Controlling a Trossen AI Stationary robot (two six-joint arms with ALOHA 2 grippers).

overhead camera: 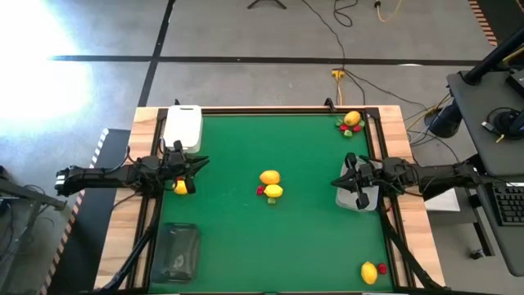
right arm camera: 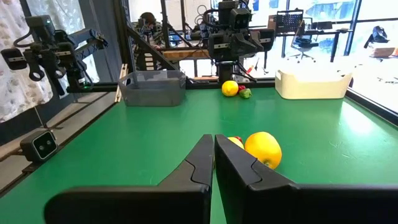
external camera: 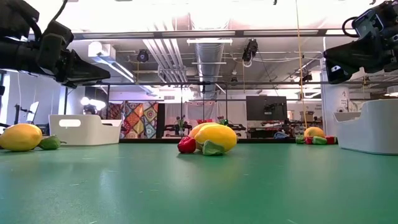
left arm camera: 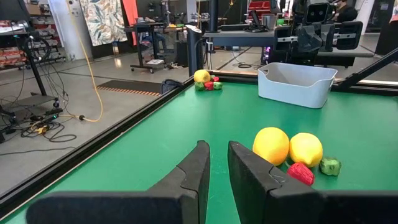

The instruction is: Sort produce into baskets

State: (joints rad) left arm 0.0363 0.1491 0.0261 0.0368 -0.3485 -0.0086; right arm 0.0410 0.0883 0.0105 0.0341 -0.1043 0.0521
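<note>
Left gripper (overhead camera: 199, 164), raised above the table's left side, fingers (left arm camera: 198, 167) nearly together with a narrow gap, holding nothing. Right gripper (overhead camera: 337, 182), raised above the table's right side, fingers (right arm camera: 200, 160) closed against each other, likewise holding nothing.

Green table mat (overhead camera: 246, 238), framed by a wooden border. At the mat's centre: two yellow lemon-like fruits (overhead camera: 271, 183) touching each other, with a small red piece (overhead camera: 261, 190) and a small green piece (left arm camera: 330, 165) just beside them. Beneath the left arm: another lemon (overhead camera: 180, 187) with a green piece (external camera: 50, 142) against it. In the far right corner: a lemon (overhead camera: 352, 119) with red and green pieces. In the near right corner: a lemon (overhead camera: 368, 272) with a red piece (overhead camera: 381, 268) beside it.

White basket (overhead camera: 182, 127) at the far left edge of the mat. Dark translucent basket (overhead camera: 175, 251) at the near left corner. Pale grey-white basket (overhead camera: 359, 197) at the right edge, partly under the right arm. No produce is visible inside any basket.

Beyond the table: a grey floor crossed by cables (overhead camera: 348, 49), a desk with a keyboard (overhead camera: 509, 205) at right, and a workshop with monitors and exposed ceiling ducts (external camera: 208, 50).
</note>
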